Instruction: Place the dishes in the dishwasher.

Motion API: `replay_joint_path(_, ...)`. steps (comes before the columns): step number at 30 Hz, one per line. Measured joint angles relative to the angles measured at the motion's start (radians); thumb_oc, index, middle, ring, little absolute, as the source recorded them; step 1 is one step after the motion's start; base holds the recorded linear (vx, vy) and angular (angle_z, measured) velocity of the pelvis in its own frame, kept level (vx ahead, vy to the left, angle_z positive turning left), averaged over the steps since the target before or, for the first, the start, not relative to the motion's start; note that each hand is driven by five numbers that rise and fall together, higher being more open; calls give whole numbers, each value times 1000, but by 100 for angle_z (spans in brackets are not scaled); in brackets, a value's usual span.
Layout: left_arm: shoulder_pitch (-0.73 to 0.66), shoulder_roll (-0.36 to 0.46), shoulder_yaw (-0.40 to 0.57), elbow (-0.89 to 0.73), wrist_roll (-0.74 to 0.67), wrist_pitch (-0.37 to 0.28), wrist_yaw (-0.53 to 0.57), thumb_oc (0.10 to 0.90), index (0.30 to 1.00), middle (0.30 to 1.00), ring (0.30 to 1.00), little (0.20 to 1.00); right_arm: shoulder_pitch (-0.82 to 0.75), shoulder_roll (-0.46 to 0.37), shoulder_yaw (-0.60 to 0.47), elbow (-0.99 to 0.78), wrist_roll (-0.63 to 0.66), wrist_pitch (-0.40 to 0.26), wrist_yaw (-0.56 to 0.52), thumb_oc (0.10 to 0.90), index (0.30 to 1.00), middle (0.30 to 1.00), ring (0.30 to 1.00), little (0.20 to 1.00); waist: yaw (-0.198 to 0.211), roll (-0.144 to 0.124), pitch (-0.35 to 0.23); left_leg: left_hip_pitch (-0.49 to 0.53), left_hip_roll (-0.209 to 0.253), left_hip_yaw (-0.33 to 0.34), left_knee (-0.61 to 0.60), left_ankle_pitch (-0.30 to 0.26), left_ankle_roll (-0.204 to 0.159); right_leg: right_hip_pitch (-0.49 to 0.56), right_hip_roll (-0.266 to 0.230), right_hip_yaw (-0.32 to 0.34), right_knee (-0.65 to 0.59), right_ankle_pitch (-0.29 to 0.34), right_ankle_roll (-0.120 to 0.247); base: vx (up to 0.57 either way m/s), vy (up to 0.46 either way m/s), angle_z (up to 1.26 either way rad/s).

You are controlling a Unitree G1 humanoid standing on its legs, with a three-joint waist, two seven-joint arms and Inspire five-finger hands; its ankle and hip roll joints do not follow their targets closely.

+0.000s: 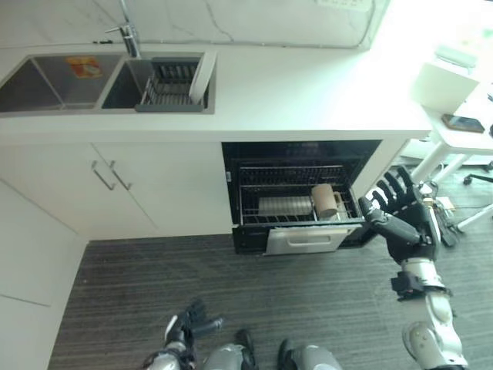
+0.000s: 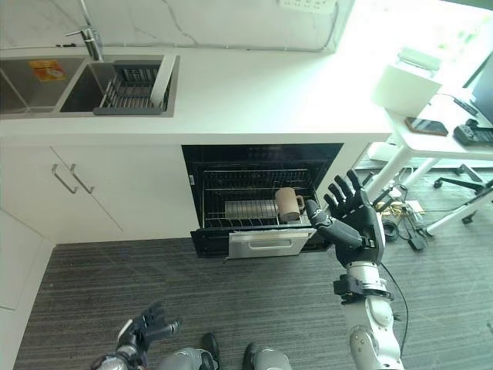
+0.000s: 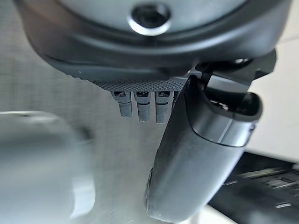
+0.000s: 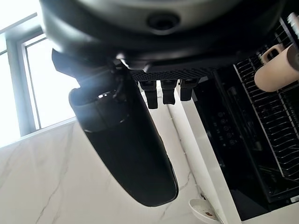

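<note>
The dishwasher (image 1: 231, 181) under the white counter stands open, its lower rack (image 1: 250, 216) pulled out. In the rack a beige mug (image 1: 325, 200) stands next to a row of grey plates (image 1: 283, 206). My right hand (image 1: 404, 220) is raised just right of the rack, open with fingers spread, holding nothing; its wrist view shows the mug (image 4: 275, 70) past the thumb (image 4: 126, 140). My left hand (image 1: 189, 324) hangs low over the floor, open and empty. A white plate (image 1: 202, 75) leans in the drying rack (image 1: 166, 96) in the sink.
A double sink (image 1: 54, 85) with a tap (image 1: 127, 35) sits at the counter's left end, above cabinet doors (image 1: 115, 181). At the right stands a white desk (image 1: 462, 135) with a box and a phone (image 1: 462, 122). Dark striped floor (image 1: 293, 301) lies before the dishwasher.
</note>
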Motion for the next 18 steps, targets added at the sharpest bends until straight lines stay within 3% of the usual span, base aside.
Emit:
replay_joint_path(2, 0, 5, -24, 4, 35, 30, -35, 800, 900, 900, 900, 900, 10, 0, -3, 0, 23, 16, 49, 800, 900, 900, 900, 900, -4, 4, -1, 2, -15, -4, -26, 7, -11, -8, -12, -3, 0, 1, -1, 139, -115, 14)
replay_joint_path(3, -5, 4, -33, 13, 71, 29, -47, 800, 900, 900, 900, 900, 10, 0, 2, 1, 25, 29, 77, 800, 900, 900, 900, 900, 1, -2, -1, 22, -42, -6, -77, 7, -84, -15, -12, 16, 2, -8, -17, 90, -93, 23)
replay_joint_path(4, -15, 14, -30, 17, 100, 28, -54, 800, 900, 900, 900, 900, 7, -2, 21, 5, 25, 32, 103, 800, 900, 900, 900, 900, 2, -20, 1, 5, -60, -16, -12, 28, -157, -25, -38, 39, 5, -12, -58, 71, -36, 14)
replay_joint_path(5, -19, 18, -24, 13, 108, 25, -71, 800, 900, 900, 900, 900, -11, -10, 34, 20, 23, 32, 129, 800, 900, 900, 900, 900, 17, -30, 8, -47, -75, -85, 113, 64, -174, -57, -45, 55, 75, -45, -83, 100, 52, 25)
replay_joint_path(6, -55, 30, -21, 21, 127, 20, -79, 800, 900, 900, 900, 900, -50, -11, 43, 73, 19, 33, 156, 800, 900, 900, 900, 900, 24, -33, 29, -155, -70, -142, 347, 97, -196, -59, -64, 80, 117, -65, -94, 125, 145, -2)
replay_joint_path(7, -79, 26, -21, 36, 138, 27, -81, 800, 900, 900, 900, 900, -64, -10, 50, 115, 14, 40, 156, 800, 900, 900, 900, 900, 49, -29, 36, -215, -63, -182, 448, 95, -167, -40, -62, 94, 107, -68, -91, 198, 321, -32)
replay_joint_path(8, -84, 18, -24, 26, 145, 16, -90, 800, 900, 900, 900, 900, -73, -9, 65, 120, -3, 41, 156, 800, 900, 900, 900, 900, 72, -17, 36, -213, -61, -238, 399, 48, -119, -34, -60, 114, 93, -63, -85, 204, 411, -64)
replay_joint_path(9, -86, 17, -38, 24, 168, 15, -91, 800, 900, 900, 900, 900, -91, -11, 80, 116, -19, 41, 163, 800, 900, 900, 900, 900, 67, -9, 36, -196, -54, -291, 298, 32, -99, -33, -59, 139, 81, -51, -63, 207, 451, -92)
replay_joint_path(10, -87, 18, -48, 61, 177, 17, -91, 800, 900, 900, 900, 900, -134, -14, 112, 115, -23, 50, 163, 800, 900, 900, 900, 900, 64, -4, 35, -145, -29, -331, 125, 36, -94, -36, -55, 187, 61, -30, -31, 183, 391, -108)
replay_joint_path(11, -108, 15, -49, 101, 184, 25, -92, 800, 900, 900, 900, 900, -168, -18, 122, 107, -28, 54, 162, 800, 900, 900, 900, 900, 59, 8, 36, -91, 23, -338, -49, 53, -115, -40, -50, 226, 43, -22, -41, 157, 349, -96)
replay_joint_path(13, -148, -1, -44, 163, 199, 36, -84, 800, 900, 900, 900, 900, -170, -49, 98, 99, -28, 55, 148, 800, 900, 900, 900, 900, 56, 39, 38, -102, 115, -343, -55, 74, -151, -25, -44, 243, 35, -21, -40, 120, 296, -38)
replay_joint_path(15, -175, -9, -30, 212, 225, 57, -91, 800, 900, 900, 900, 900, -146, -96, 75, 81, -40, 71, 140, 800, 900, 900, 900, 900, 56, 64, 29, -72, 162, -304, -42, 63, -136, 5, -73, 241, 34, -40, 12, 120, 258, -8)
replay_joint_path(16, -182, -14, -28, 226, 250, 72, -93, 800, 900, 900, 900, 900, -116, -102, 50, 60, -41, 70, 140, 800, 900, 900, 900, 900, 44, 68, 25, -63, 159, -267, -21, 109, -155, 26, -103, 236, 31, -50, 51, 116, 249, -4)
replay_joint_path(17, -187, -8, -28, 227, 260, 79, -95, 800, 900, 900, 900, 900, -95, -94, 42, 48, -41, 72, 139, 800, 900, 900, 900, 900, 37, 54, 20, -63, 124, -250, 12, 121, -149, 52, -146, 239, 5, -40, 93, 113, 263, -10)
replay_joint_path(18, -191, 4, -29, 222, 275, 82, -96, 800, 900, 900, 900, 900, -81, -70, 45, 37, -43, 83, 139, 800, 900, 900, 900, 900, 35, 27, 16, -59, 94, -227, 25, 98, -122, 66, -187, 203, -17, -5, 107, 92, 246, -26)
